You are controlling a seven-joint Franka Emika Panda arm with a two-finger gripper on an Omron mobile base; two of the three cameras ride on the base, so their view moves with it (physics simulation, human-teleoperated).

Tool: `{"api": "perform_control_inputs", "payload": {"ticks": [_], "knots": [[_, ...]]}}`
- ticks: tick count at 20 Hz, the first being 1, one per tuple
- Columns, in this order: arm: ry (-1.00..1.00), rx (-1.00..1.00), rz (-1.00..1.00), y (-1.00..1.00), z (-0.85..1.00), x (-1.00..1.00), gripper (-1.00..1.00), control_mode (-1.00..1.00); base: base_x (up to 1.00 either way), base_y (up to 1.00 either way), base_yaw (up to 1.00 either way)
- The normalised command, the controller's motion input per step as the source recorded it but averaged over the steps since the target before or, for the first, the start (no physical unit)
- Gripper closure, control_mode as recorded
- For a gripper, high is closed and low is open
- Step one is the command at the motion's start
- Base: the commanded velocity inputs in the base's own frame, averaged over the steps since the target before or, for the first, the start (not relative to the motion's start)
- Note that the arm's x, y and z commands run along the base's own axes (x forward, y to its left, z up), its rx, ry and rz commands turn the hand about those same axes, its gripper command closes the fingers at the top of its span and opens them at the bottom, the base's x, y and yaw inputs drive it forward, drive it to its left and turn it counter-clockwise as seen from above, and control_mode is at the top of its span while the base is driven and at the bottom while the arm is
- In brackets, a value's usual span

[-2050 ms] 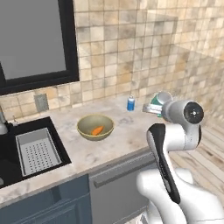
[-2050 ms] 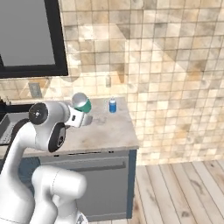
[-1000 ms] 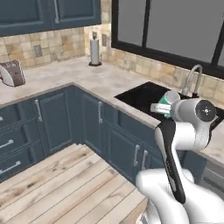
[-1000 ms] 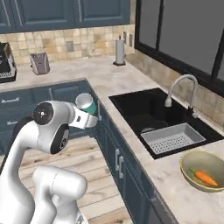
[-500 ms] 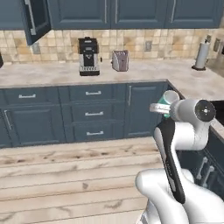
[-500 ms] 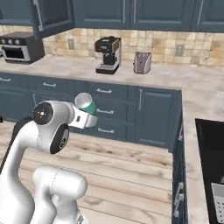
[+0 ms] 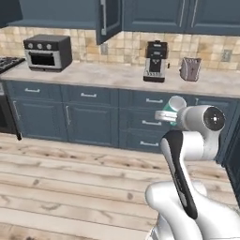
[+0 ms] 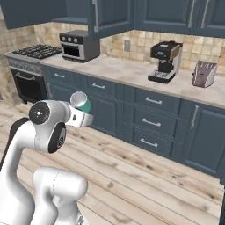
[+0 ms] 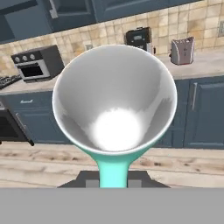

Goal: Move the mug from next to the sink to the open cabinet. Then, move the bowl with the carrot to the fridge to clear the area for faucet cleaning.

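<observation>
base views: behind arm, facing counter (image 7: 117,75) | hand view: close over mug (image 9: 114,109)

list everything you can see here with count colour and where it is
mug: 1, teal with white inside, held in the gripper
toaster oven: 1, dark grey, counter left
coffee machine: 1, black, counter middle
toaster: 1, grey, counter right of the coffee machine
stove: 1, black, far left
base cabinets: a row, dark blue, under the counter
open cabinet: 1, dark blue, above the toaster oven
gripper: 1, white, jaws shut on the mug
</observation>
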Motion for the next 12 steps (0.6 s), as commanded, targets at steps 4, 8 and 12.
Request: {"api": "perform_control_inputs", "payload": {"ticks": [4,8,12], "knots": [[0.00,0.00,0.00,0.00,0.00,0.00,1.00,1.00,1.00,0.78,0.05],[0.00,0.00,0.00,0.00,0.00,0.00,1.00,1.00,1.00,0.74,0.00],[0.00,0.00,0.00,0.00,0.00,0.00,1.00,1.00,1.00,0.74,-0.03]]}}
